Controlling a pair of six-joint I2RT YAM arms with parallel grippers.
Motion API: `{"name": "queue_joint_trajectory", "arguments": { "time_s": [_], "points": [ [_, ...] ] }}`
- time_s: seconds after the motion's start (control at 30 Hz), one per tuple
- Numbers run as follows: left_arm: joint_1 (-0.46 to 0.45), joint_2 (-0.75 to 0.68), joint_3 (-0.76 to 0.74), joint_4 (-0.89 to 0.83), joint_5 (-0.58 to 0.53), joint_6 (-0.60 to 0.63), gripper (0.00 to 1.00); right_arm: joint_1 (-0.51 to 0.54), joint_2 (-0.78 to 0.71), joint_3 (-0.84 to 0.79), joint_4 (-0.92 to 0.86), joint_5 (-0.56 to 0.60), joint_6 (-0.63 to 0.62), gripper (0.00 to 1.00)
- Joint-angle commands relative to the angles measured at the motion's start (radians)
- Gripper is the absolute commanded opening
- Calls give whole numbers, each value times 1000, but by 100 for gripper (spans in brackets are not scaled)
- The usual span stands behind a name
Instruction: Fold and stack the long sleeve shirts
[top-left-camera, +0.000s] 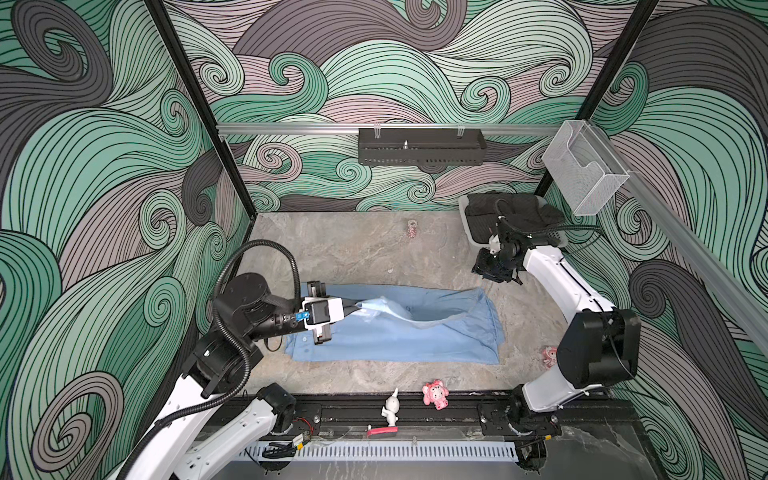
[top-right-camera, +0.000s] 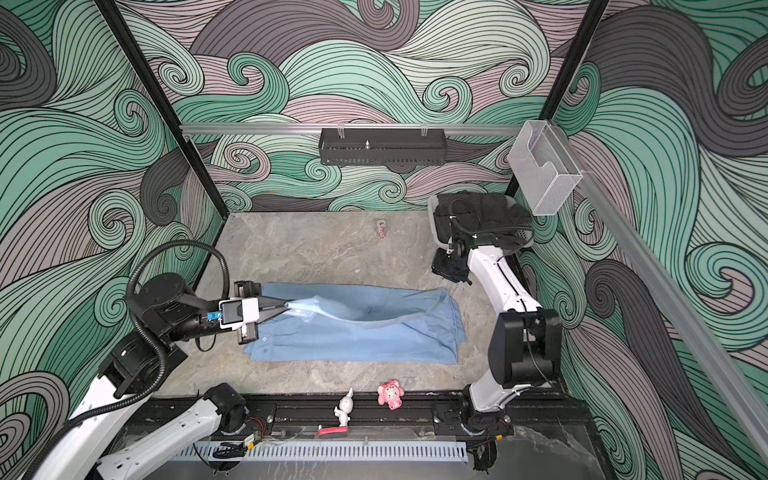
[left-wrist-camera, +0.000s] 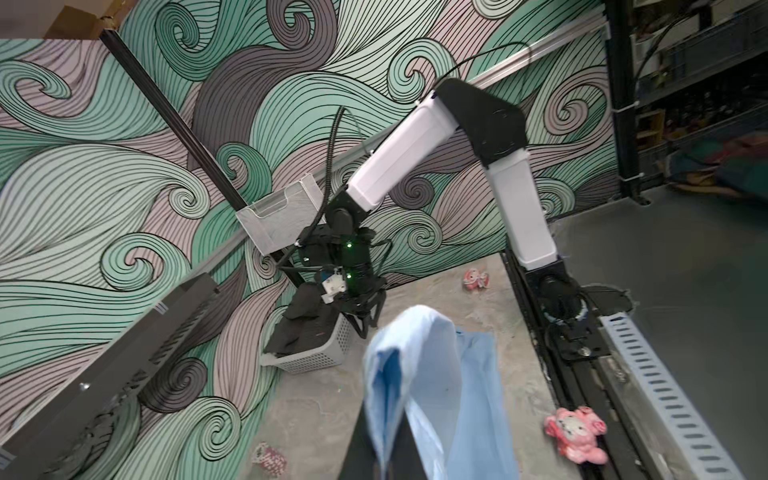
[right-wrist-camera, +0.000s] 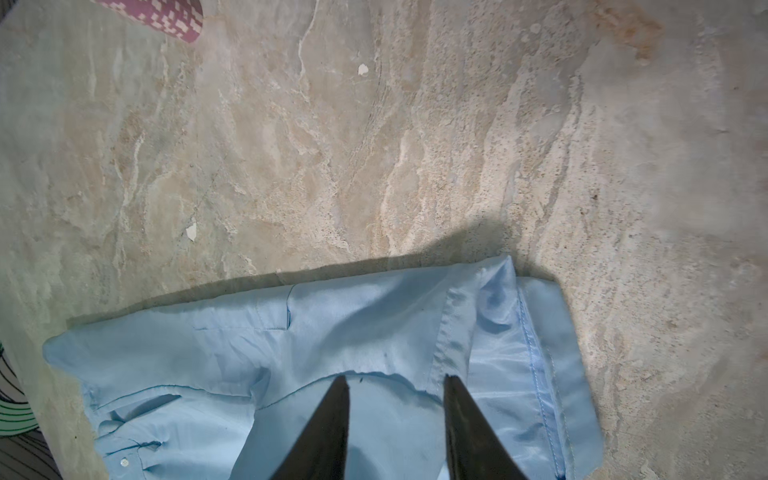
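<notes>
left gripper: clamped tight on a raised fold of the light-blue shirt
right gripper: fingers apart, holding nothing, far right

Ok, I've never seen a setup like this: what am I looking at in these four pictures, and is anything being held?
Two white-and-black robot arms work over a stone-patterned table. Two pictures look down from overhead, nearly the same view; the other two come from a camera on each arm's wrist. A light-blue shirt lies partly folded on the table. The left gripper is shut on a fold of it, raised off the rest. The right gripper hangs open over the shirt's far right corner, holding nothing. At the back right a white basket holds dark clothing. A pink pig toy sits at the near edge.
</notes>
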Motion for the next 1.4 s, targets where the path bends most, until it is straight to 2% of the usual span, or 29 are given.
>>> {"name": "queue_joint_trajectory", "arguments": {
  "time_s": [0.0, 0.27, 0.43, 0.63, 0.8, 0.87, 1.07, 1.37],
  "points": [
    [-13, -48, -26, -38, 69, -106, 0, 48, 55, 25, -7, -18, 0, 33],
    [-17, -109, -104, -55, 87, -146, 0, 63, 145, -95, 54, 12, -3, 26],
    [-17, -135, -106, -96, 44, -119, 0, 57, 110, -208, 37, 30, -25, 17],
    [-16, -145, -138, -66, -29, -129, 0, 56, 69, -259, 29, 46, -32, 16],
    [-16, -112, -121, -101, -97, -129, 0, 53, 49, -197, 25, 71, -24, 28],
    [-15, -97, -117, -115, -135, -137, 0, 47, 46, -171, 25, 85, -20, 29],
    [-14, -55, -121, -155, -211, -167, 0, 33, 113, -125, 23, 70, -23, 24],
    [8, 17, -134, -183, -385, -272, 0, 1, 150, -229, 69, 59, -30, 19]
  ]
}}
